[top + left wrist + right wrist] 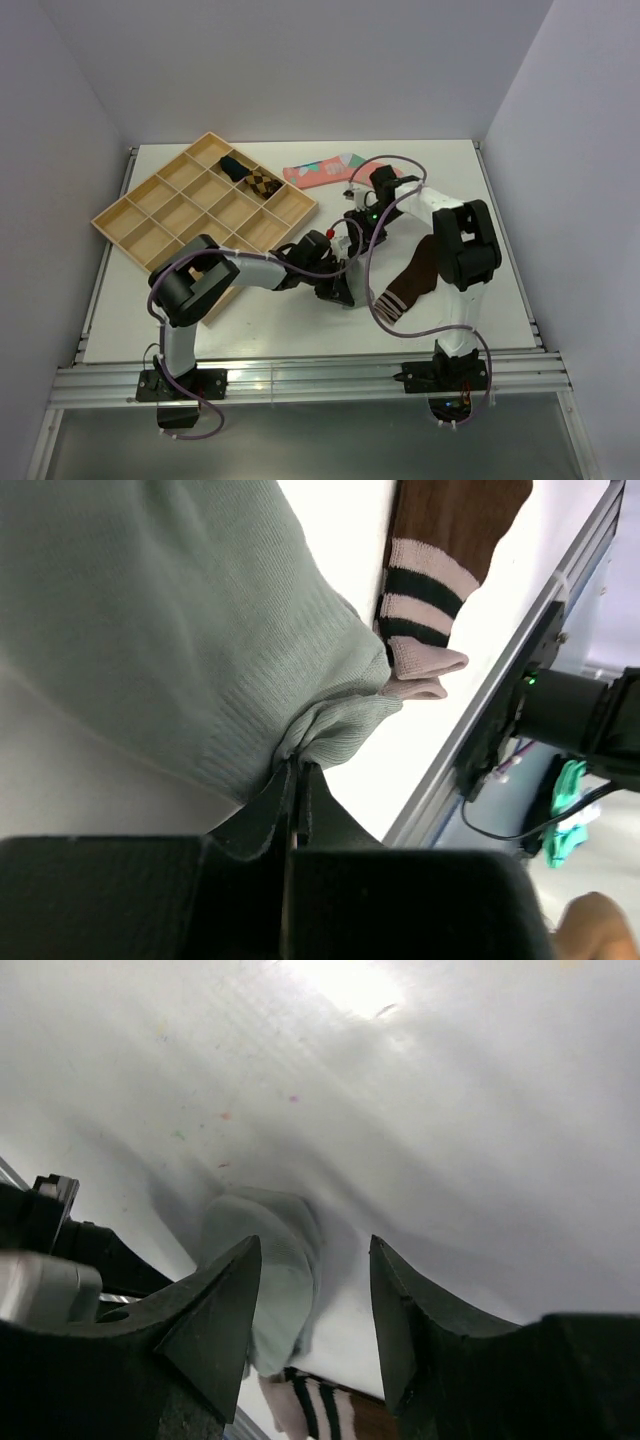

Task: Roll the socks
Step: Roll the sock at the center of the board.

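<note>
left gripper [297, 770] was pinched tight on a bunched edge of the grey sock [180, 630]; we saw no gap between its fingers. right gripper [315, 1250] was spread wide, holding nothing, hanging over the table [450, 1110] with that same grey sock under its fingertips. brown sock [412, 280] lay flat by the right arm, long axis diagonal, striped cuff [425, 590] at the near end, just beside the grey sock; touching or not, we couldn't tell. top view hid most of the grey sock under both wrists. we judged the roll barely started; left arm had the fabric, and the grey sock's body ran away from its fingers, so any roll would go along that line; right was free to pin.
</note>
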Controlling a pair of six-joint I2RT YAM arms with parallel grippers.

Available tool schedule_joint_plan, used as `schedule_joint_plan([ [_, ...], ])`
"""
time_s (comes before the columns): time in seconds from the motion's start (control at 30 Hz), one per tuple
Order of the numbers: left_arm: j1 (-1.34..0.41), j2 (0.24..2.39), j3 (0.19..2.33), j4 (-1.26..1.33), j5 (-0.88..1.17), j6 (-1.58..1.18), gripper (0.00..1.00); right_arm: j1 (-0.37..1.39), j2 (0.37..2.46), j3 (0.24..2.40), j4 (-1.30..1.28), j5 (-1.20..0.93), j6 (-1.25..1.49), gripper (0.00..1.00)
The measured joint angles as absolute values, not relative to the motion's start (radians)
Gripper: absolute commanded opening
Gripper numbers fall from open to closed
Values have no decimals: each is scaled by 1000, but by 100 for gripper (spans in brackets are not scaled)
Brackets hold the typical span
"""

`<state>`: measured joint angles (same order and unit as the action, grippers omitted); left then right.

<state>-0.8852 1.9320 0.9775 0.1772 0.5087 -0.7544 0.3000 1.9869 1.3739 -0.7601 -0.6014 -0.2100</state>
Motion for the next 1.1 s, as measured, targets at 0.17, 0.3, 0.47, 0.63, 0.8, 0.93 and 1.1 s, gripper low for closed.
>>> schedule_joint_plan([
  [0.17,-881,1936,986,143,537,-805,0,249,1987,1393,-750,-638,-227,55],
  [0.3,-878,1940,986,131,558,-839,0,244,1959,1375,-731,-641,-244,41],
  [0.47,-851,1940,980,82,615,-886,0,182,1865,1343,-723,-664,-319,36],
  [0.63,-799,1940,980,-10,692,-916,0,113,1640,1164,-673,-663,-453,35],
  [0.8,-759,1950,1002,-138,741,-922,0,170,1414,966,-631,-672,-605,35],
  [0.93,-739,1960,1021,-214,761,-923,0,312,1208,777,-556,-648,-707,39],
  [1.1,-722,1961,1021,-277,772,-934,0,528,1036,607,-466,-590,-773,43],
])
